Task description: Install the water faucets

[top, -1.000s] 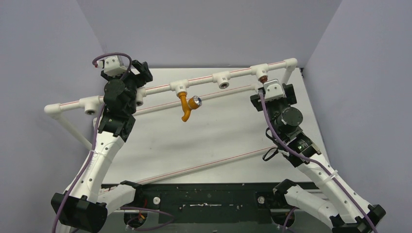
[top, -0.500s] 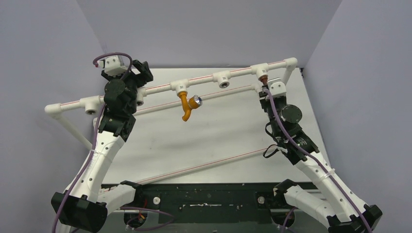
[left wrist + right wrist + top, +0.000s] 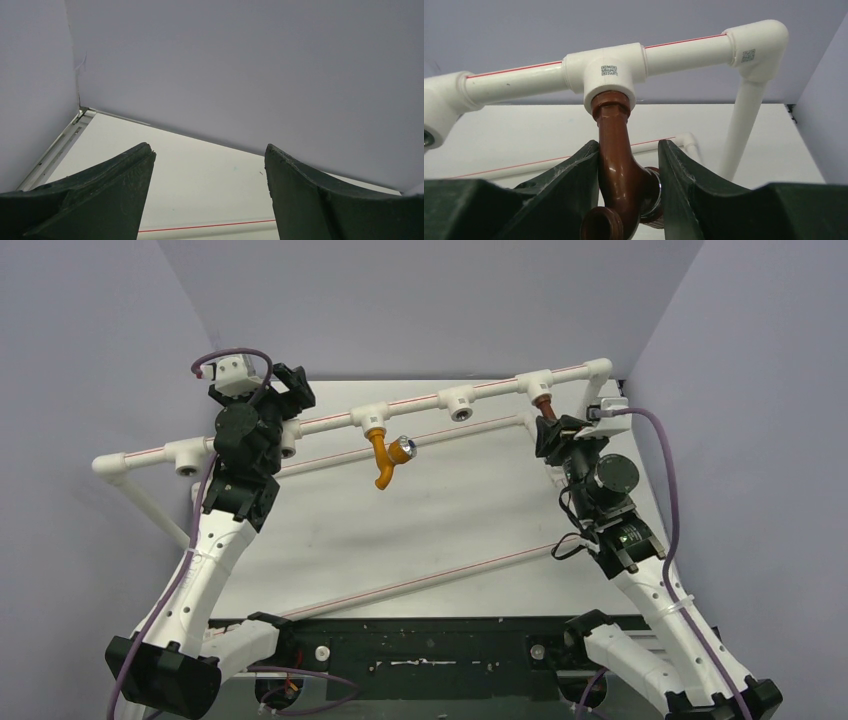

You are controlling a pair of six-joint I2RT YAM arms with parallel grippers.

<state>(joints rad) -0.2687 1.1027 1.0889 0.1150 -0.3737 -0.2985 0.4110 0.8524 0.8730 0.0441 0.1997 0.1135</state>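
At the right-end socket [image 3: 606,75], right fingers [image 3: 569,185] grip the brown faucet [image 3: 616,170], probably needs twisting tighter next; left fingers [image 3: 100,190] released.

Pipe rail [image 3: 420,401] spans table's [image 3: 450,530] far side.
Centre faucet [image 3: 383,462] hangs under middle tee [image 3: 368,417]; right faucet [image 3: 616,165] under right-end tee [image 3: 606,75], between right gripper's [image 3: 629,145] fingers.

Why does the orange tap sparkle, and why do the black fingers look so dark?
Top external view: the shiny knob of the orange-yellow faucet throws light back, a tiny white glare spot. Right wrist view: the dark red-brown faucet has a soft sheen, while the right gripper, closed on it, looks near-black with little detail. Left wrist view: the left gripper is just as dark.
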